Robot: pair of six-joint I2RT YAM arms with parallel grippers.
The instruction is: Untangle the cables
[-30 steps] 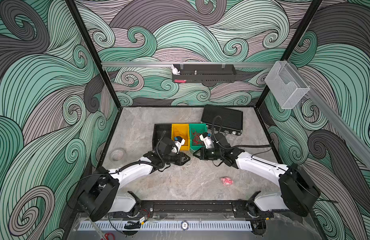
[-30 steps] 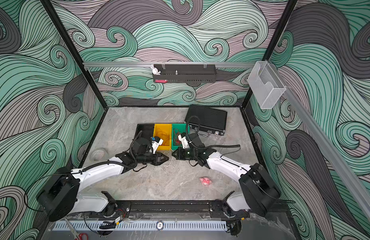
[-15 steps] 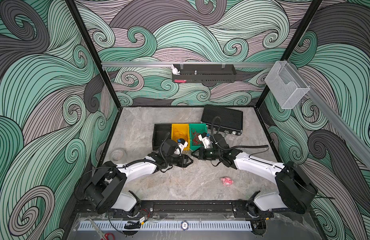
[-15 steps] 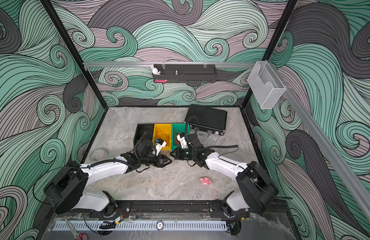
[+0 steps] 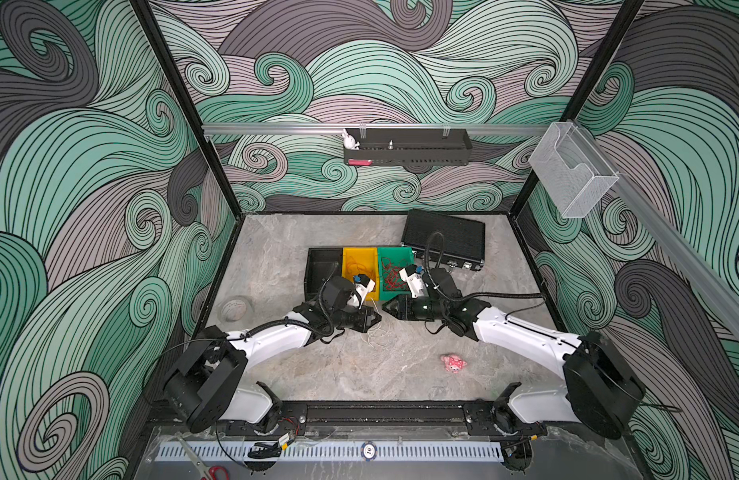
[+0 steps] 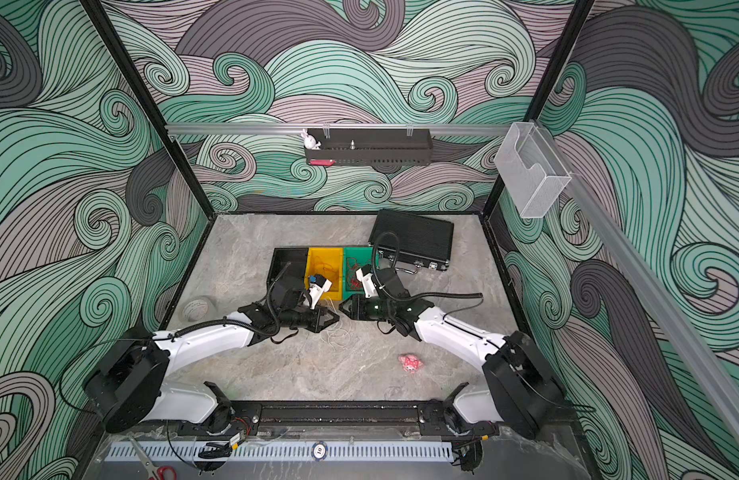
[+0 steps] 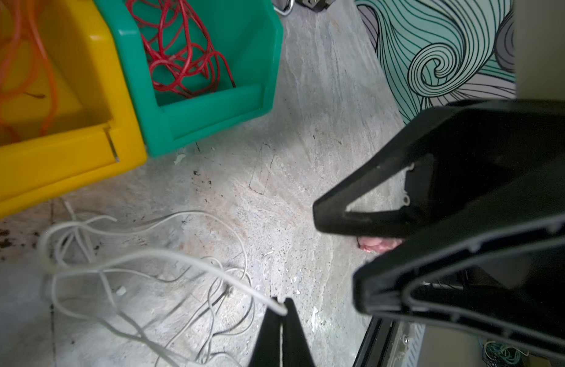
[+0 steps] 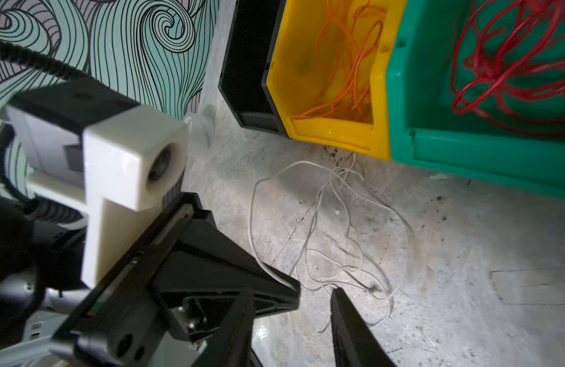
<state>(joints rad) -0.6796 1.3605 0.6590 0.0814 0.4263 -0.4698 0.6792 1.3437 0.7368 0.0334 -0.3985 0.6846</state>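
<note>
A thin white cable point(image 7: 141, 254) lies in loose, tangled loops on the stone floor in front of the bins, seen in both top views point(image 5: 378, 334) point(image 6: 338, 334). My left gripper point(image 7: 282, 309) is shut on one end of it. My right gripper point(image 8: 290, 292) faces it tip to tip, open, with nothing between its fingers, just above the loops point(image 8: 332, 222). A red cable point(image 7: 179, 54) is heaped in the green bin point(image 7: 211, 114). An orange cable point(image 8: 348, 63) fills the yellow bin point(image 8: 332, 136). In a top view the two grippers point(image 5: 376, 320) point(image 5: 387, 307) nearly touch.
A black bin point(image 5: 322, 266) stands left of the yellow one. A black case point(image 5: 444, 239) lies behind the bins. A pink plush toy point(image 5: 453, 362) sits on the floor at the front right and a tape roll point(image 5: 236, 308) at the left wall.
My left gripper stayed close to the right gripper and shut on the white cable's end. My right gripper, shut before, has opened and let go.
</note>
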